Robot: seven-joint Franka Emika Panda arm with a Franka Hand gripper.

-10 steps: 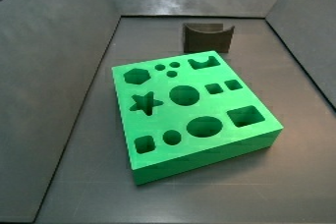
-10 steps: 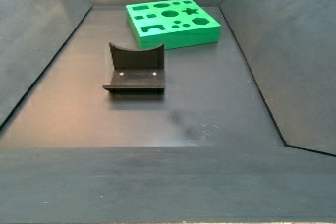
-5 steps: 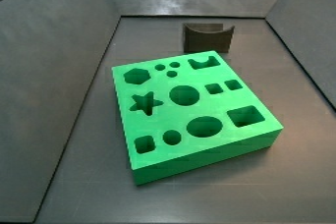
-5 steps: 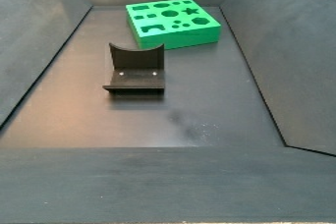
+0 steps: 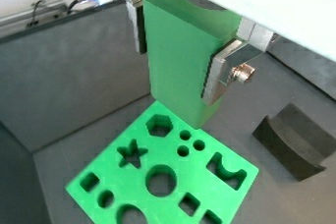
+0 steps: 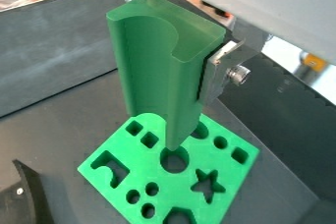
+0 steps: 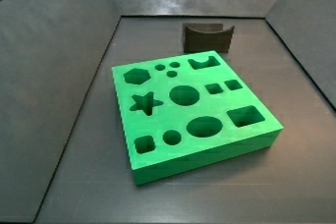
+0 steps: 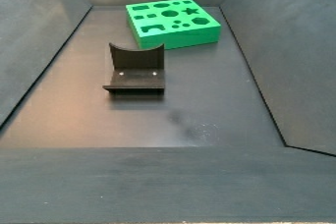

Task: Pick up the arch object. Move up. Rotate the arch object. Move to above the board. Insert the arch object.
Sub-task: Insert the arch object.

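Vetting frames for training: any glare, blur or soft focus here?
Side views: sharp, evenly lit, faint sheen on the floor; claw out of frame. Wrist views: claw above the board gripping a green bar, bar slightly soft, background blown out white.

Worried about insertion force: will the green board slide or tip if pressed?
Probably won't tip: the board is a wide, thick slab lying flat. It might slide on the smooth floor. The hand, above it, grips a green piece.

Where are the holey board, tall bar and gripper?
Bright green square holey board (image 7: 197,164), side view, front wall.
Tall bright green bar (image 6: 151,81), wrist view, front face.
Gripper (image 5: 175,71), wrist view, midway between fingers, above board.
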